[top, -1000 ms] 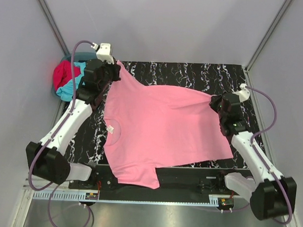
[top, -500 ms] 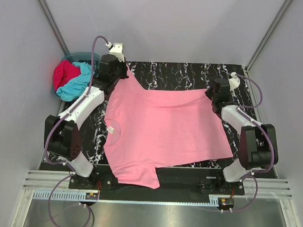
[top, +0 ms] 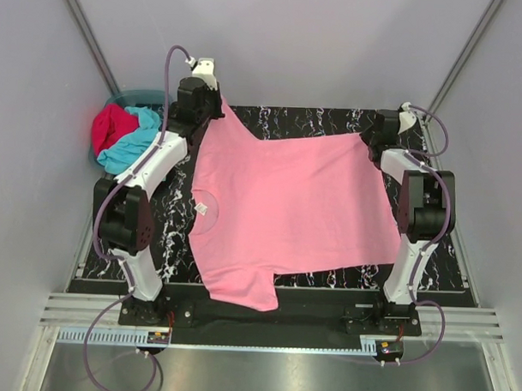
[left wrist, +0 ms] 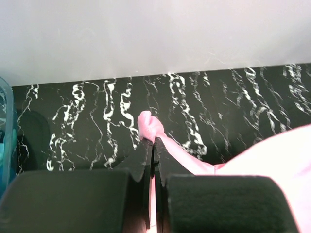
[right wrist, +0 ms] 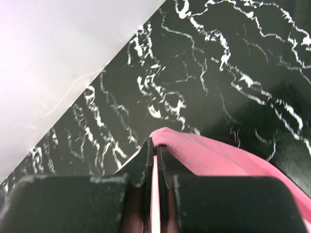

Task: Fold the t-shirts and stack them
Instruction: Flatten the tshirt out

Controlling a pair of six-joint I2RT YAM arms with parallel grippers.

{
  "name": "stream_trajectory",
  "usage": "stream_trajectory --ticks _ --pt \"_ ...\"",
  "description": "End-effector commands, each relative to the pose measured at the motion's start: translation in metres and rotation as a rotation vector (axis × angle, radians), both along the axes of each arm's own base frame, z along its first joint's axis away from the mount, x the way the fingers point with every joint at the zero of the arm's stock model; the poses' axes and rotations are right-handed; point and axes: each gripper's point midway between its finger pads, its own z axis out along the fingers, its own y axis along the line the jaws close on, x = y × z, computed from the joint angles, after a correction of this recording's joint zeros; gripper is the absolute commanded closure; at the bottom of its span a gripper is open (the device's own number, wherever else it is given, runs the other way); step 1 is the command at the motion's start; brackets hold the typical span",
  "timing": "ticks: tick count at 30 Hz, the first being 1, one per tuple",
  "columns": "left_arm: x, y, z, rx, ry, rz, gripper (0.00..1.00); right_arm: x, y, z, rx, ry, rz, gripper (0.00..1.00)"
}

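Note:
The light pink t-shirt (top: pixel 286 205) lies spread out on the black marbled table (top: pixel 332 121), its white neck label (top: pixel 203 208) facing left. My left gripper (top: pixel 214 110) is at the far left and is shut on a bunched pink corner (left wrist: pixel 150 127). My right gripper (top: pixel 372 140) is at the far right, shut on the pink hem fold (right wrist: pixel 214 158). In the wrist views both gripper tips (left wrist: pixel 152 142) (right wrist: pixel 154 145) pinch cloth above the tabletop. The turquoise t-shirt (top: pixel 132 144) and the crimson red t-shirt (top: pixel 109 126) lie crumpled in the basket.
A teal plastic basket (top: pixel 137 95) stands on the table's far left corner. Grey walls enclose the back and sides. Both arms stretch up along the table's left and right edges. A metal rail (top: pixel 265 333) runs along the near edge.
Both arms have reached toward the back wall and dragged the pink shirt away from the near edge. Its lower sleeve now lies higher, and the cloth is stretched flatter.

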Motion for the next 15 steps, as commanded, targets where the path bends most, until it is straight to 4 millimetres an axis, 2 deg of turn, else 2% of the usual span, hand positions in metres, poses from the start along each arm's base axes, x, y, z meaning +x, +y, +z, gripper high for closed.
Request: stream_trajectory --ticks 1,2,6,7,8,10,11,12,14,15 --pt "0.032 0.009 0.014 -0.021 -0.07 0.03 1.0 0.024 -0.007 0.022 -0.023 -0.063 0.009 1.0" --pt "0.037 0.009 0.015 -0.021 -0.073 0.032 1.0 0.027 -0.024 0.02 -0.024 -0.059 -0.016 1.0" --pt "0.061 0.008 -0.001 -0.023 -0.051 0.033 1.0 0.042 -0.042 0.011 -0.012 -0.052 -0.039 1.0" --pt "0.072 0.005 -0.005 -0.024 -0.05 0.031 1.0 0.044 -0.048 0.01 -0.012 -0.052 -0.048 1.0" --pt "0.077 0.003 -0.007 -0.024 -0.049 0.026 1.0 0.046 -0.05 0.002 -0.011 -0.043 -0.052 1.0" --pt "0.087 -0.002 0.001 -0.038 -0.061 0.016 1.0 0.055 -0.054 0.007 -0.006 -0.059 -0.054 1.0" --pt "0.094 -0.004 -0.012 -0.036 -0.043 0.013 1.0 0.057 -0.057 -0.002 -0.006 -0.045 -0.058 1.0" --pt "0.098 -0.006 -0.015 -0.041 -0.035 0.007 1.0 0.063 -0.057 0.004 0.002 -0.061 -0.055 1.0" --pt "0.108 -0.009 -0.017 -0.047 -0.04 0.006 1.0 0.068 -0.06 -0.007 0.012 -0.047 -0.056 1.0" --pt "0.111 -0.01 -0.02 -0.046 -0.037 0.005 1.0 0.075 -0.059 0.0 0.021 -0.067 -0.046 1.0"
